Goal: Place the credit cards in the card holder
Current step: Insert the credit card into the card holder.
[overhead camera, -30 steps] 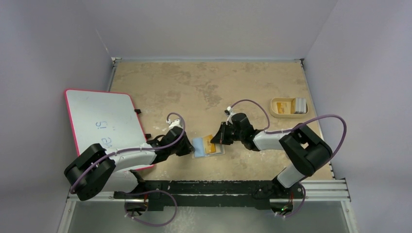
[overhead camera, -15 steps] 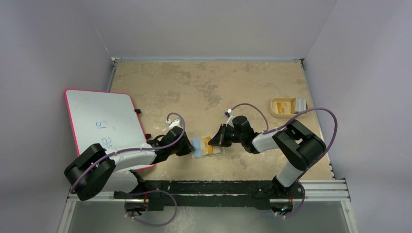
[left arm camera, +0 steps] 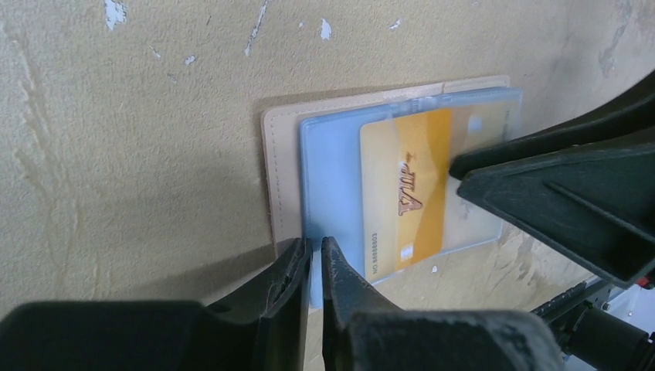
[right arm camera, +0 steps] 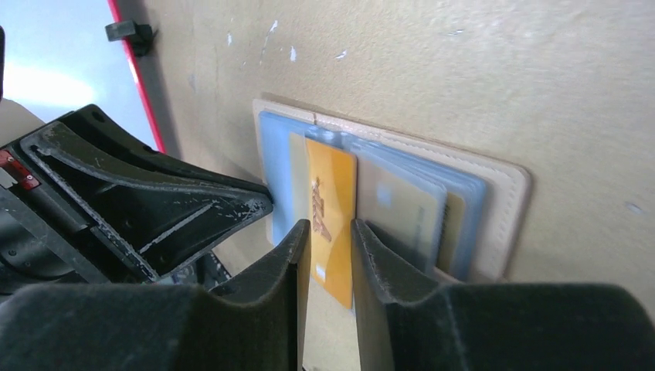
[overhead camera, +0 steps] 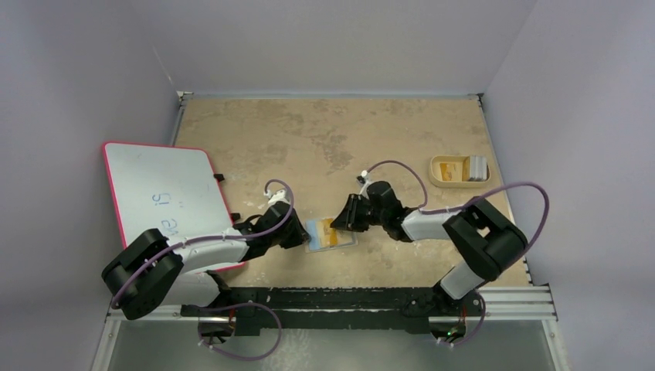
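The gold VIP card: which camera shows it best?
Left wrist: the gold card lies face-up, its VIP lettering readable, on the card holder. Right wrist shows it foreshortened between the fingers; top external, only a small orange patch.

Red-edged whiteboard [overhead camera: 166,197], shallow tan tray [overhead camera: 434,171], mottled tabletop [overhead camera: 309,131]

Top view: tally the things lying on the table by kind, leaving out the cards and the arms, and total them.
Whiteboard: 1
Card holder: 1
Tray: 1
Total: 3
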You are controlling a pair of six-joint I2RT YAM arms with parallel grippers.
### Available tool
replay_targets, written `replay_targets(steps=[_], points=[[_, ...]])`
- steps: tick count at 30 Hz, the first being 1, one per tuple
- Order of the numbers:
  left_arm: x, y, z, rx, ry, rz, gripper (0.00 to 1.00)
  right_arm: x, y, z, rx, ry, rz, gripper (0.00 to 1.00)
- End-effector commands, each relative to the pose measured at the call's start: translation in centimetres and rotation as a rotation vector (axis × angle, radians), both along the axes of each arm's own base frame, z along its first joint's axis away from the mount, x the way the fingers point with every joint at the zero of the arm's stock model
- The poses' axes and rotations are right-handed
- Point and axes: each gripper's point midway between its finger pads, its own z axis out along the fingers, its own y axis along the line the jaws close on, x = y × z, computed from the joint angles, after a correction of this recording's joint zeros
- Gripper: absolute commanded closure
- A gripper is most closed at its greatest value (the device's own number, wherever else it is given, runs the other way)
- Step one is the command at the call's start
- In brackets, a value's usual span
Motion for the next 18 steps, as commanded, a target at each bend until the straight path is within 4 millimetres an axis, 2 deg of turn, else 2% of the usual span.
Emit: replay_targets(steps=[1,8,13,18], points=[[0.2,1.3,-0.5,0.060,0.006,0.040,0.88,1.1,-2.7,0.3,-0.170,-0.046,-0.070,0.71],[0.3,0.3,1.3,-0.024,-0.004,0.048,0.77,1.0,-1.5,1.0,-0.178,-0.065,-0.032,0.70],[0.5,1.2,2.1,0.010,-0.023,0.070,0.66,0.6,-0.5,0.6,-0.163,-0.053,-0.007,0.70],[0.4,1.8,1.7,0.035,-0.023,0.082,0.62,0.3,0.4,0.4,-0.156,-0.047,0.009,0.70]])
